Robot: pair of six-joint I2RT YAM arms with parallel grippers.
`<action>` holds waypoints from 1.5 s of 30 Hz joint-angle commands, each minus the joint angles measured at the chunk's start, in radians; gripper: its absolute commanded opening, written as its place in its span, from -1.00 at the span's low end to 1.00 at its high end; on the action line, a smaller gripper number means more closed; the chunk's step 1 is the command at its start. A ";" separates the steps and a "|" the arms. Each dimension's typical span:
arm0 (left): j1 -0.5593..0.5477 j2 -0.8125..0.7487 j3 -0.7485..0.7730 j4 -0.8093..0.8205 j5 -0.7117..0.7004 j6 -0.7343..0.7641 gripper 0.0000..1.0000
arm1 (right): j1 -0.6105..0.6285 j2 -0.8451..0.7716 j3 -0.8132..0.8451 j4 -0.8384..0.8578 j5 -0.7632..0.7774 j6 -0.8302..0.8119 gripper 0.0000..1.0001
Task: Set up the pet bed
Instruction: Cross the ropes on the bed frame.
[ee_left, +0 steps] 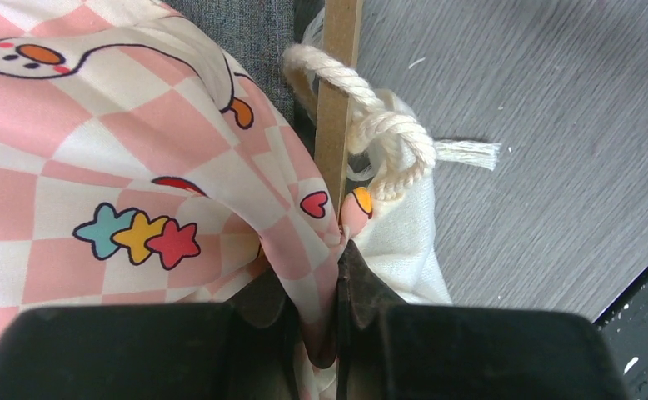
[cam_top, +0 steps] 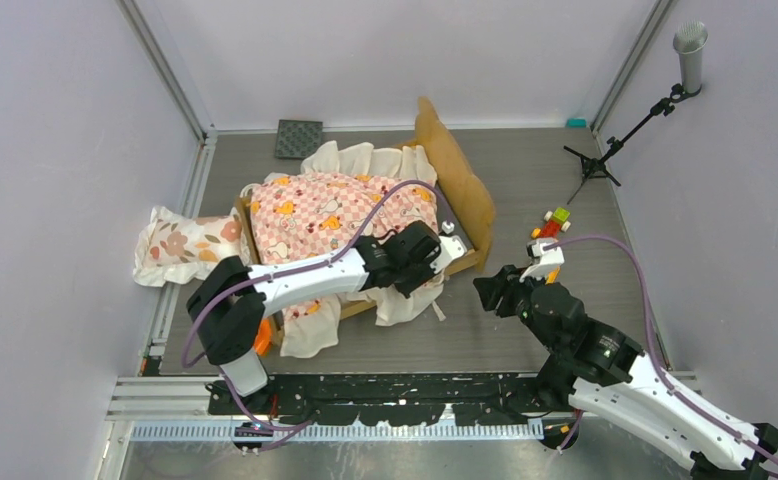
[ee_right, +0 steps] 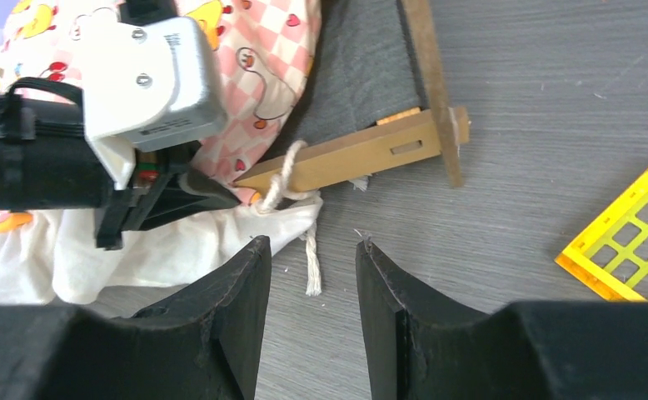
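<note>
The pet bed [cam_top: 457, 172] lies mid-table, its tan wavy headboard to the right. The pink-checkered sheet [cam_top: 335, 215] covers most of its dark grey mattress [ee_right: 362, 75]. My left gripper [cam_top: 443, 262] is at the bed's near right corner, shut on the sheet's edge [ee_left: 321, 275] beside the wooden side rail [ee_left: 337, 92]. A white rope [ee_left: 379, 133] is knotted round that rail. My right gripper [cam_top: 487, 292] is open and empty, well above the table just right of that corner [ee_right: 312, 246]. The rope end [ee_right: 311, 267] lies between its fingers' line of sight.
The floral ruffled pillow [cam_top: 185, 243] lies left of the bed by the wall. A dark square pad [cam_top: 298, 138] sits at the back. A small coloured toy [cam_top: 553, 222] and a yellow grid piece [ee_right: 629, 233] lie right of the bed. A tripod stand [cam_top: 605, 150] is back right.
</note>
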 commanded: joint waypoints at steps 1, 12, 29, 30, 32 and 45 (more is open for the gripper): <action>0.037 -0.108 0.085 -0.027 -0.034 0.029 -1.00 | 0.002 0.017 -0.027 0.065 0.083 0.121 -0.06; 0.150 -0.166 0.227 -0.117 0.234 0.054 -1.00 | 0.001 0.084 -0.153 0.209 0.162 0.422 -0.02; 0.181 -0.202 0.297 -0.214 0.272 0.105 -1.00 | 0.002 0.432 -0.400 1.096 0.112 0.070 0.22; 0.184 -0.204 0.300 -0.218 0.277 0.106 -1.00 | 0.002 0.478 -0.396 1.143 0.079 0.015 0.25; 0.190 -0.208 0.304 -0.222 0.286 0.108 -1.00 | 0.001 0.567 -0.385 1.233 0.003 -0.057 0.31; 0.210 -0.221 0.312 -0.242 0.300 0.111 -1.00 | 0.002 0.956 -0.386 1.761 -0.174 -0.340 0.41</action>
